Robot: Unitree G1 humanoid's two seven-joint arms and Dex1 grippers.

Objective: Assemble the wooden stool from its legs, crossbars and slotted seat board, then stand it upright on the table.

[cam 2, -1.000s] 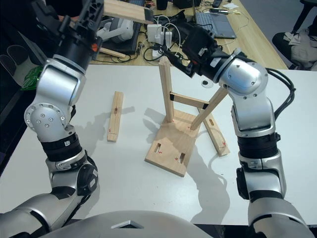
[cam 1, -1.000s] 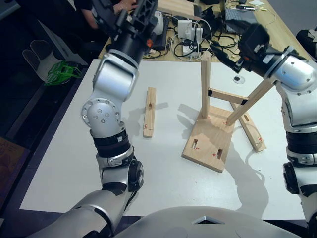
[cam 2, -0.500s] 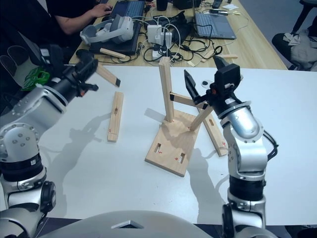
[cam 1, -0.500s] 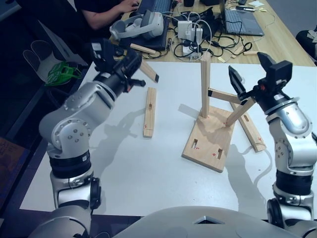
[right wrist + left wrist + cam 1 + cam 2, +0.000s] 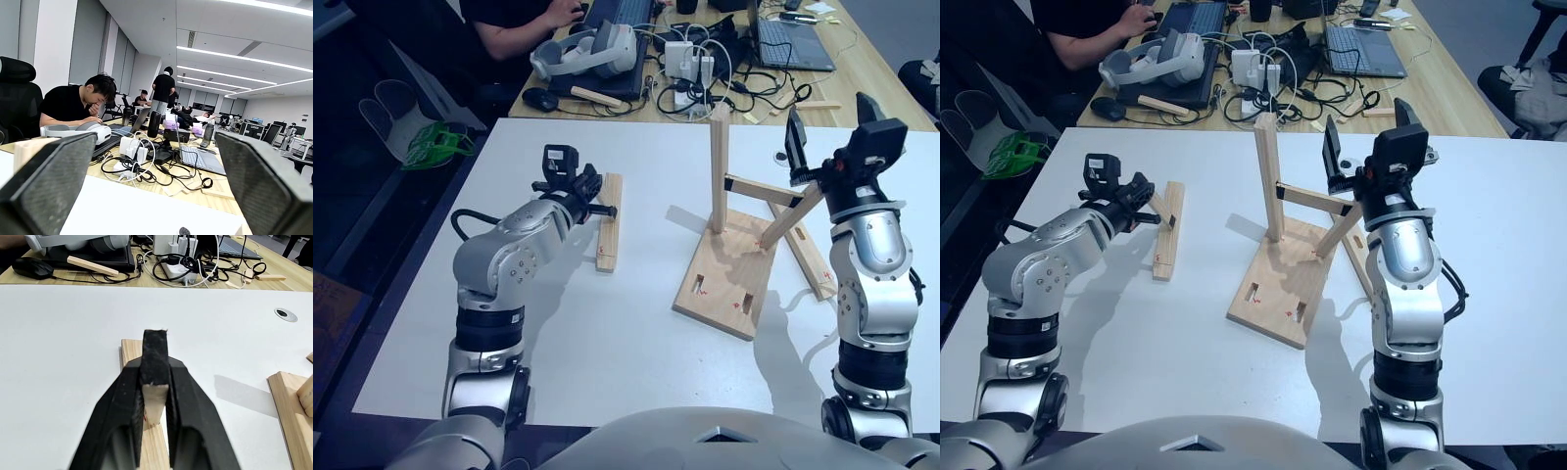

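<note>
left wrist view: left gripper (image 5: 155, 371) clamps a crossbar (image 5: 155, 345), half hiding a leg (image 5: 129, 350); right gripper (image 5: 829, 137) spread.

The right gripper (image 5: 156, 138) holds its fingers (image 5: 49, 181) wide apart before a cable-cluttered wooden desk (image 5: 171, 192)

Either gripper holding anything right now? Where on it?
Left gripper clamps a short black-tipped wooden crossbar just behind its black end. Right gripper is open, empty.
</note>
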